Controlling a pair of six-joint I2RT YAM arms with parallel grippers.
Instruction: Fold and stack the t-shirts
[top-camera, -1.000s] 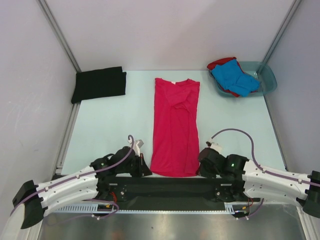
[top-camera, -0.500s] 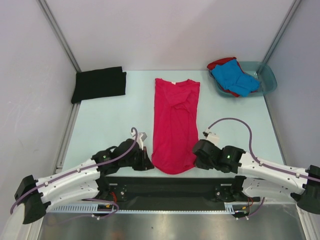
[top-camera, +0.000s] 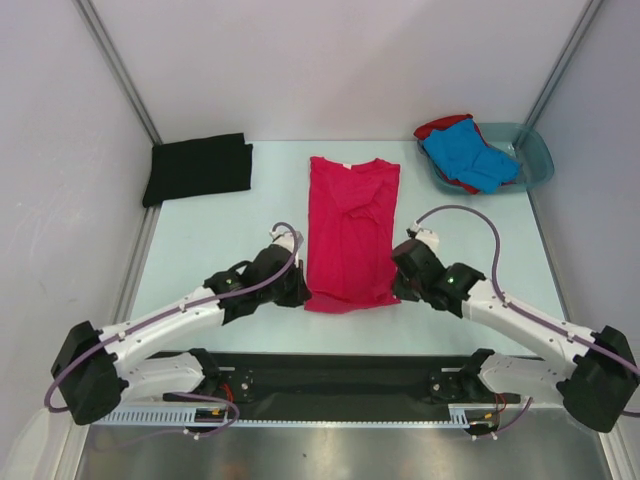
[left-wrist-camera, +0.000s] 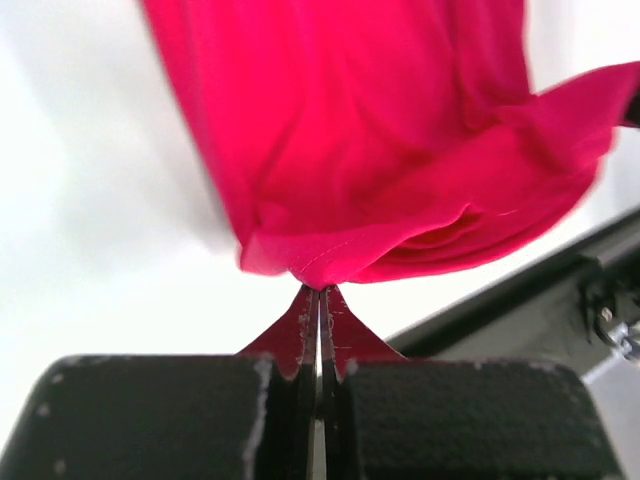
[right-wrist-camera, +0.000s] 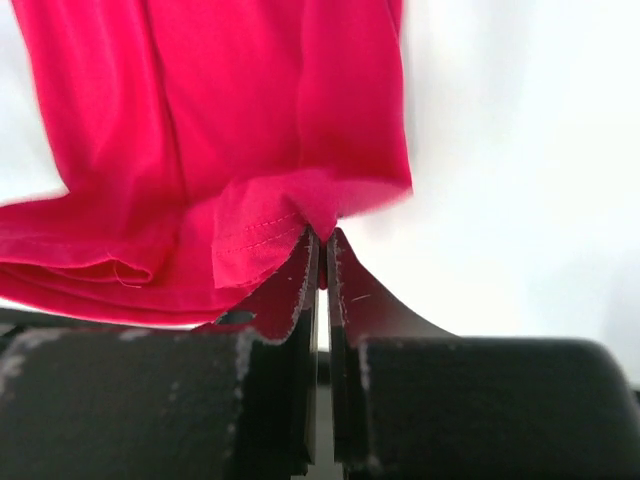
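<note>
Mid-fold on the bright magenta-pink cloth t-shirt (top-camera: 350, 225). It lies lengthwise mid-table (top-camera: 220, 240), collar far, near hem lifted. Our left tool (top-camera: 300, 292) is clamped on one hem corner and our right tool (top-camera: 398, 288) on the other. We count the folded black cloth t-shirt (top-camera: 198, 167) at far left as done. The bright blue t-shirt (top-camera: 470, 155) and red t-shirt (top-camera: 440, 127) sit crumpled in the translucent teal plastic basin (top-camera: 537, 160). We judge one of four done, nothing stacked yet.

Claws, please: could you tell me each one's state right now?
Left claw: closed on the magenta-pink t-shirt's hem.
Right claw: closed on the same t-shirt's hem.
</note>
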